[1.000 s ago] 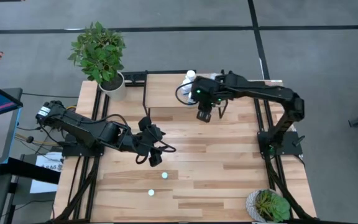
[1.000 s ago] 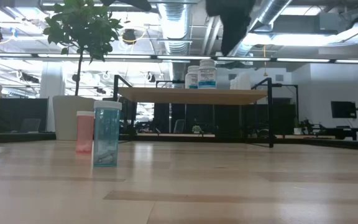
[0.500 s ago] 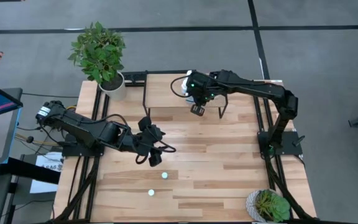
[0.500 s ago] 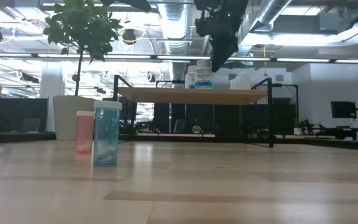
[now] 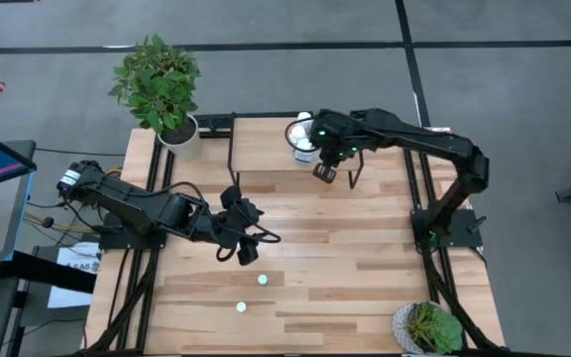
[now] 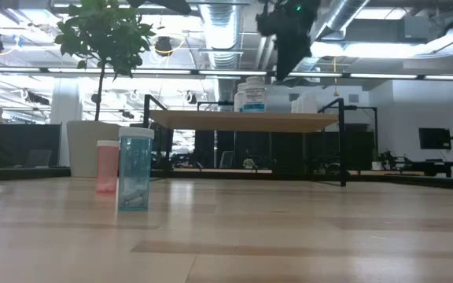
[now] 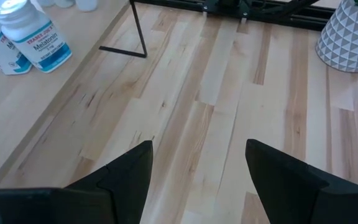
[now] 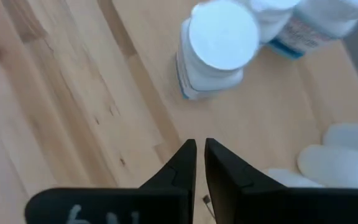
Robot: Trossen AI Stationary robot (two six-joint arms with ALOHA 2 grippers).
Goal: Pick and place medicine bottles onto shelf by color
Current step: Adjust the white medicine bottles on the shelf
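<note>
two bottles [image 5: 251,293] stand upright on the table nearer my left gripper [image 5: 250,238], partly open, than my right gripper [image 5: 323,173], nearly closed, empty, above the shelf [image 5: 266,149].

1. L arm [image 5: 147,208]: matte black, chunky jointed segments, thin black cables looping off the wrist end.
2. L arm base end: small white label w/ dark print on the shoulder housing.
3. L gripper [image 7: 197,168]: two flat black wedge-shaped fingers w/ angular bevelled faces, plain, no markings seen.
4. R arm [image 5: 414,144]: matte black, slimmer long links, boxy elbow, mounted on a black frame at table edge.
5. R arm wrist: small green LED dots glowing on the housing, black cable loop beside it.
6. R gripper [image 8: 200,163]: two narrow black pointed fingers; black crossbar below carries a whitish scrawled mark, unreadable.
</note>
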